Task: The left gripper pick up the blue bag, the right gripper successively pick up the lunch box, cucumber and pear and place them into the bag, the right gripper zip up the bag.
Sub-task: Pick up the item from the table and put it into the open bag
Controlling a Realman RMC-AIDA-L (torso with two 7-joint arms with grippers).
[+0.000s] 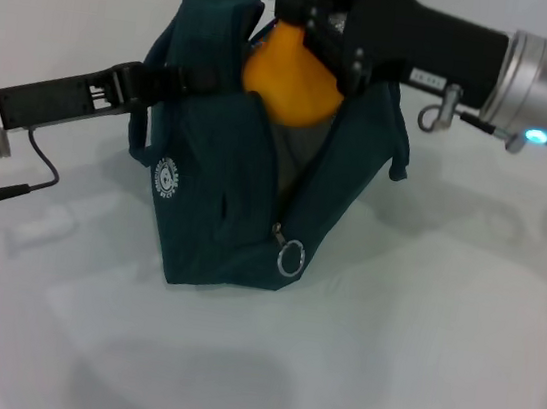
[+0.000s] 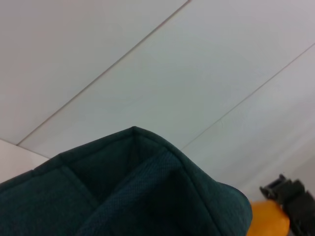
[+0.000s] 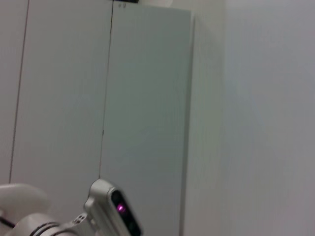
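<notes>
**A:** Start with the biggest thing. What carries it all?

**B:** The white bench (image 1: 414, 364), with wide bare surface in front of and to the right of the blue bag (image 1: 200, 225). The bag stands upright near the middle, its mouth gaping at the top and its front seam unzipped down to the ring zip pull (image 1: 291, 258).

**A:** Any writing?

**B:** A small round white logo (image 1: 166, 178) on the bag's left face; its lettering is too small to read. There is a small white label (image 1: 429, 79) on the right arm's black body, also unreadable.

**A:** The arms?

**B:** The left gripper (image 1: 174, 79) reaches in from the left, its fingers pinching the bag's upper left edge near a loop handle (image 1: 139, 141). The left wrist view shows only a peak of teal fabric (image 2: 133, 187) against pale wall panels, with a bit of orange at the corner.

**A:** And the right?

**B:** The right gripper (image 1: 311, 33) comes in from the upper right, fingers closed around the top of the pear (image 1: 290, 81). The pear sits in the bag's open mouth, between the teal walls, its lower part against the grey lining.

**A:** Edges?

**B:** The bag's right flap falls away under the right arm, just beside the arm's cable connector (image 1: 439, 110).
</notes>
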